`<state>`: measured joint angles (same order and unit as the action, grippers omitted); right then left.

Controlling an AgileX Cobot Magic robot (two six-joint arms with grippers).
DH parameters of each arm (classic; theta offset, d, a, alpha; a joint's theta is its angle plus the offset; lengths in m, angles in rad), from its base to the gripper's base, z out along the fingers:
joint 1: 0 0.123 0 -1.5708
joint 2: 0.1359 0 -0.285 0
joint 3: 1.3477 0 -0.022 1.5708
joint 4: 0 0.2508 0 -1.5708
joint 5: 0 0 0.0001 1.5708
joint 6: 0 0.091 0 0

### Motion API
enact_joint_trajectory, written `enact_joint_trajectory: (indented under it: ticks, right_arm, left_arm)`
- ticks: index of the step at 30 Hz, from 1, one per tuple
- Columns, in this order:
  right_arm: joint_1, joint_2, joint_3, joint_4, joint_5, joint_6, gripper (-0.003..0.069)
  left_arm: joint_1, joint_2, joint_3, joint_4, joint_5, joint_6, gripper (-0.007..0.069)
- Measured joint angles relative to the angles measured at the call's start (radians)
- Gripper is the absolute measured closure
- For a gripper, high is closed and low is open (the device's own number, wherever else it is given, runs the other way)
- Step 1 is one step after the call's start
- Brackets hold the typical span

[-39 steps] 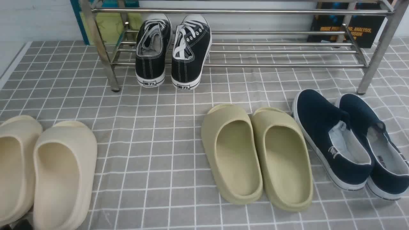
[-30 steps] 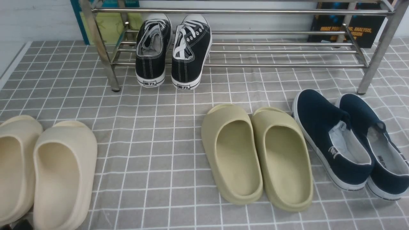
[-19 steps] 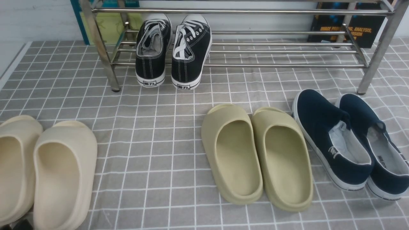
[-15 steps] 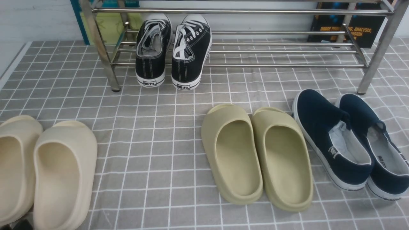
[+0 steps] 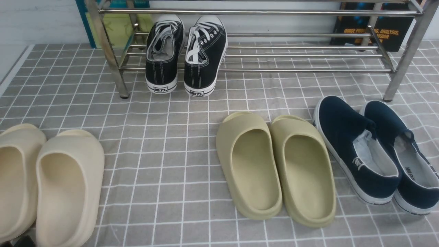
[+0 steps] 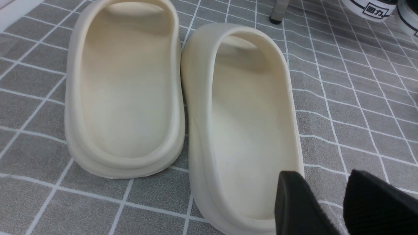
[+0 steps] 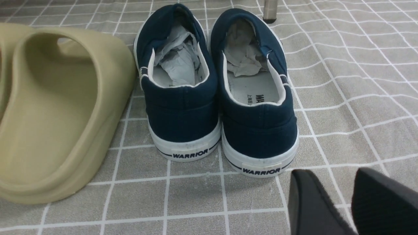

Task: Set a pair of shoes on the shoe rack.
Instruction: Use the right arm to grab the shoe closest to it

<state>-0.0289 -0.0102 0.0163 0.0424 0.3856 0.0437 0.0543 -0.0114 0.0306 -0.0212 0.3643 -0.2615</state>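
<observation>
Navy shoes [image 5: 343, 123] together before chrome rack [image 5: 260, 12]

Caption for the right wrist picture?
Open right gripper near the heels of the pair of shoes, beside an olive slipper.

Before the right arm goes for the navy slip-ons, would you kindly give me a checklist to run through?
1. Target: navy slip-ons side by side, heels toward the right gripper: ok.
2. Grip: right gripper open and empty: ok.
3. Space: shoe rack lower shelf free beside the black sneakers: ok.
4. Clearance: olive slipper and the nearer navy shoe, touching or apart: cannot tell.
5. Other arm: left gripper away, by the cream slippers: ok.
</observation>
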Motion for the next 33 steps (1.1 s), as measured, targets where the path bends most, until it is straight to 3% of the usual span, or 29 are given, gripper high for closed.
enact_joint_trajectory:
  ticks: [14, 19, 24, 28, 33]
  right_arm:
    - [0.0, 0.0, 0.001, 0.24, -0.009, 0.009, 0.0419]
    - [0.0, 0.0, 0.009, 0.542, -0.061, 0.132, 0.0419]
    - [0.0, 0.0, 0.009, 0.721, -0.083, 0.162, 0.0419]
    - [0.0, 0.0, 0.009, 0.742, -0.095, 0.151, 0.0419]
    - [0.0, 0.0, 0.009, 0.747, -0.118, 0.045, 0.0419]
  left_arm:
    - [0.0, 0.0, 0.0, 0.0, 0.0, 0.0, 0.0386]
    - [0.0, 0.0, 0.0, 0.0, 0.0, 0.0, 0.0386]
    - [0.0, 0.0, 0.0, 0.0, 0.0, 0.0, 0.0386]
    - [0.0, 0.0, 0.0, 0.0, 0.0, 0.0, 0.0386]
    - [0.0, 0.0, 0.0, 0.0, 0.0, 0.0, 0.0386]
